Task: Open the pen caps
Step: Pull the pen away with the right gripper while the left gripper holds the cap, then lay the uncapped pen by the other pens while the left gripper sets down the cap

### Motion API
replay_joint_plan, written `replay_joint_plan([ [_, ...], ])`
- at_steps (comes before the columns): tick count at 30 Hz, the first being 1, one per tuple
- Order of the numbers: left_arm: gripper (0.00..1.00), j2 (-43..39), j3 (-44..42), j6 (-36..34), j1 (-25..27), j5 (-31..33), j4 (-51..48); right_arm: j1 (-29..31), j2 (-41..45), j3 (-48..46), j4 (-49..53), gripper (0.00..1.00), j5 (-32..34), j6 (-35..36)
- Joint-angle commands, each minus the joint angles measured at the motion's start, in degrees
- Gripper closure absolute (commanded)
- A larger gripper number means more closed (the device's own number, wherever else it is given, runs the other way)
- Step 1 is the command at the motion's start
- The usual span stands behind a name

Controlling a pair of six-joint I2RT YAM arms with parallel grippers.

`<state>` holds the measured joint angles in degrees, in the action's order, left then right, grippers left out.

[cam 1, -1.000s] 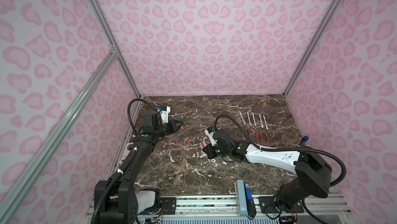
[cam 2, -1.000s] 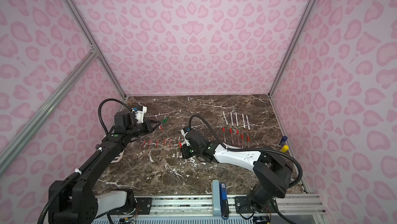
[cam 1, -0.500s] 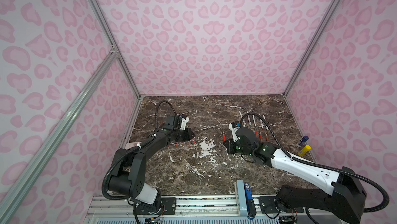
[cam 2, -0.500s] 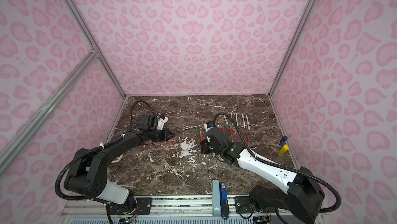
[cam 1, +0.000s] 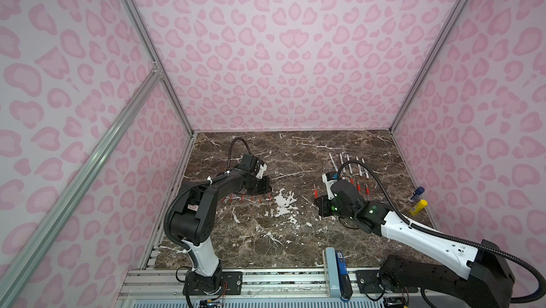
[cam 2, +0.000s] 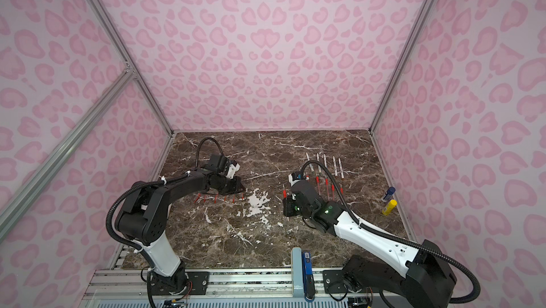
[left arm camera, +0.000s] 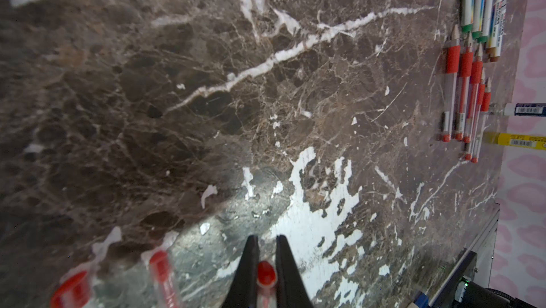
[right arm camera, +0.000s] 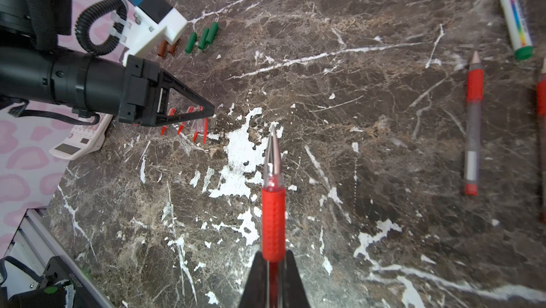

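Your table (cam 1: 251, 150) is dark brown stone with thin white cracks, and a big white patch (cam 1: 283, 203) sits in the middle of both top views. Pink walls (cam 1: 280, 55) with darker pink spots stand on three sides, held by grey metal bars (cam 1: 142, 34). A metal rail (cam 1: 266, 280) runs along the bottom of the frame.

Your left gripper (left arm camera: 266, 240) is low at centre left, with its jaws clenched on a red cap (left arm camera: 266, 274). It hangs over the right end of a row of red caps (cam 1: 251, 198) on the stone. Green caps (right arm camera: 204, 37) and brown caps (right arm camera: 167, 48) lie close by that arm.

Your right gripper (right arm camera: 274, 254) is at centre right, with its jaws squeezed on a red pen (right arm camera: 273, 223). The pen's bare metal tip sticks out past the fingers.

More pens (cam 1: 348, 167) lie in rows at the upper right of the table. A blue-capped tube (cam 1: 416, 194) and a yellow tube (cam 1: 419, 206) lie near the right wall
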<state>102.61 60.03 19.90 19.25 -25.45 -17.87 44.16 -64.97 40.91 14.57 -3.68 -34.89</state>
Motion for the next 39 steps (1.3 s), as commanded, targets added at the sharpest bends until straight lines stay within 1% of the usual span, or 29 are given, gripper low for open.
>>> replay_joint_plan([
  [1, 0.86, 1.21, 0.61, -0.03, 0.1, 1.45, -1.36, -0.38, 0.02, -0.26, -0.74, 1.0, 0.68, 0.12],
  [4, 0.83, 1.95, 0.95, -0.21, 0.11, 2.66, -2.06, -0.63, -0.13, 0.04, -0.52, 1.0, 0.17, 0.27],
  [8, 0.8, 2.69, 1.45, 0.15, 0.09, 2.64, -2.41, -2.37, -0.42, -0.12, -0.46, 1.0, -0.37, 0.42],
  [13, 0.71, 1.62, 2.2, 0.4, 0.09, 4.2, -3.59, -5.29, -0.32, 0.42, 1.43, 1.0, -1.15, 1.69],
  [17, 0.65, -2.45, 2.2, 0.27, 0.1, 5.3, -4.34, -8.1, -0.59, 1.67, 3.58, 1.0, -2.03, 2.88],
  [20, 0.55, -7.14, 0.64, -0.04, 0.1, 6.09, -3.4, -10.1, -1.7, 1.88, 3.61, 1.0, -1.15, 4.43],
  [23, 0.45, -12.64, -1.67, -1.1, 0.09, 6.63, -2.15, -13.23, -4.9, 3.82, 4.82, 1.0, -1.98, 5.79],
  [26, 0.37, -18.63, -4.48, -4.35, 0.1, 8.83, -0.79, -16.18, -9.57, 7.48, 7.65, 1.0, -3.7, 8.24],
  [30, 0.27, -26.88, -9.04, -9.53, -0.55, 10.6, 2.04, -17.95, -16.95, 12.69, 8.69, 1.0, -4.3, 10.95],
  [34, 0.2, -33.04, -12.24, -11.82, -3.53, 10.53, 3.79, -19.53, -24.5, 17.6, 9.46, 1.0, -3.99, 13.06],
  [37, 0.14, -36.77, -14.56, -11.95, -7.79, 7.89, 5.49, -20.88, -30.05, 20.95, 10.25, 1.0, -3.24, 14.1],
  [39, 0.11, -38.79, -15.7, -12.08, -10.2, 8.66, 6.21, -21.74, -33.38, 22.83, 10.5, 1.0, -3.86, 14.71],
])
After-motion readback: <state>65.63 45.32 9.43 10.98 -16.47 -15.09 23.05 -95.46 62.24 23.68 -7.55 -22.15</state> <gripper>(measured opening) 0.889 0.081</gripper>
